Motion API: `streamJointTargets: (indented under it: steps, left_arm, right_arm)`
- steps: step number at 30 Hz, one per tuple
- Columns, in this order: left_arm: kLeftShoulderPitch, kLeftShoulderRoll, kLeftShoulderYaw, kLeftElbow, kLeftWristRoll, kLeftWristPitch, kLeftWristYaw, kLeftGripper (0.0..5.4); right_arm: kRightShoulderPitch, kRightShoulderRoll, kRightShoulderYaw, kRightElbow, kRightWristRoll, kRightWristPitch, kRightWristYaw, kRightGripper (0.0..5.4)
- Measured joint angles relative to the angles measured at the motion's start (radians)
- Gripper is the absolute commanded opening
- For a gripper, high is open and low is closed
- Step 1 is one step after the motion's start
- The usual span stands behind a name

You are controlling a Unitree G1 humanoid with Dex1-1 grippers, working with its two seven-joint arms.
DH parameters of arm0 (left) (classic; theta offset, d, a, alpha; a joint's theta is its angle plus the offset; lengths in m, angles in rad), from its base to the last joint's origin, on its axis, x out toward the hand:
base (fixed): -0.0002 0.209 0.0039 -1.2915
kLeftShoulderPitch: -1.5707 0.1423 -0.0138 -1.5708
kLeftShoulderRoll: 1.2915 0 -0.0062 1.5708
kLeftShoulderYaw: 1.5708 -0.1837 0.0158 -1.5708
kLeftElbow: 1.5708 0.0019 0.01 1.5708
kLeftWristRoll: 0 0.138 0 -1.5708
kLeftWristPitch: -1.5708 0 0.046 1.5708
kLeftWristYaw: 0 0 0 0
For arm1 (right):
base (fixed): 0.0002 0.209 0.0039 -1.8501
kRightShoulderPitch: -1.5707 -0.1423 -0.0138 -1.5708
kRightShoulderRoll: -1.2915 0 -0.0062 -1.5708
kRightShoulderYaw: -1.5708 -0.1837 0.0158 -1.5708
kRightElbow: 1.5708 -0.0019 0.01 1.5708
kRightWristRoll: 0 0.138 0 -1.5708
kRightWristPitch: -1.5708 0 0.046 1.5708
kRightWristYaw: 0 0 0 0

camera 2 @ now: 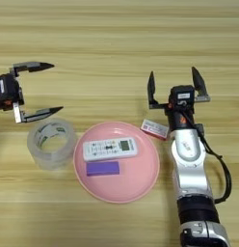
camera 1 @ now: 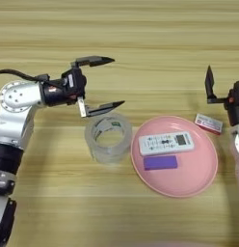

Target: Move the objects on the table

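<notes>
Surface: light wood-grain table (camera 1: 140, 29), plank lines running side to side, filling my whole field of view.
Nearest item: round pink plate (camera 2: 140, 185), between my two arms and a little toward my right.
On the plate, near half: flat purple block (camera 2: 102, 168), lying flat, long side left-right.
On the plate, far half: white remote control (camera 2: 110, 148), just beyond the block, long axis left-right, tilted slightly, dark screen at its right end.
Left of the plate: clear tape roll (camera 1: 108, 137), standing on the wood, close to the plate rim but apart from it.
Off the plate, right far side: small white box (camera 2: 154, 129) with a red edge, flat on the table, just beside the rim, long side roughly left-right with a slight slant.
My right gripper (camera 2: 176, 85): fingers spread wide, holding nothing, pointing away from me, hovering just beyond and to the right of the box.
My left gripper (camera 1: 106, 82): fingers spread wide, empty, pointing toward my right, just above the far edge of the tape roll.
Key relation: the box lies just nearer me and slightly left of my right gripper; this arm is much the closer one.
Judgement: the box looks like the next pick; my fingers' gap runs along its long side, so I may need a wrist turn to span its short side.
Remote: already resting in the plate, roughly midway between my arms.
</notes>
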Motion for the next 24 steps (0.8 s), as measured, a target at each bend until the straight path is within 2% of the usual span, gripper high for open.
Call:
streamJointTargets:
  steps: [2,7,10,14,16,18,24]
  left_arm:
    - [0.028,-0.024,0.014,-0.013,-0.019,0.013,0.032,5.39]
    - [0.116,-0.07,0.025,-0.074,-0.029,0.018,0.092,5.39]
    - [0.158,-0.11,0.044,-0.122,-0.056,0.029,0.159,5.39]
    - [0.196,-0.198,0.09,-0.177,-0.109,0.052,0.285,5.39]
    - [0.205,-0.226,0.099,-0.177,-0.118,0.064,0.329,5.39]
    - [0.207,-0.248,0.108,-0.169,-0.107,0.06,0.377,5.39]
    - [0.206,-0.33,0.127,-0.104,-0.032,0.011,0.54,5.39]
  right_arm:
    - [0.0,-0.001,0.0,0.0,0.001,0.0,0.0,5.4]
    - [-0.002,-0.006,-0.003,0.001,0.002,-0.001,0.001,5.4]
    - [-0.003,-0.01,-0.008,0.002,0.003,-0.001,0.001,5.4]
    - [-0.003,-0.012,-0.012,0.002,0.004,-0.002,0.001,5.4]
    - [-0.004,-0.012,-0.012,0.002,0.004,-0.002,0.001,5.4]
    - [-0.004,-0.012,-0.012,0.002,0.004,-0.002,0.001,5.4]
    - [-0.003,-0.012,-0.013,0.002,0.003,-0.003,0.001,5.4]
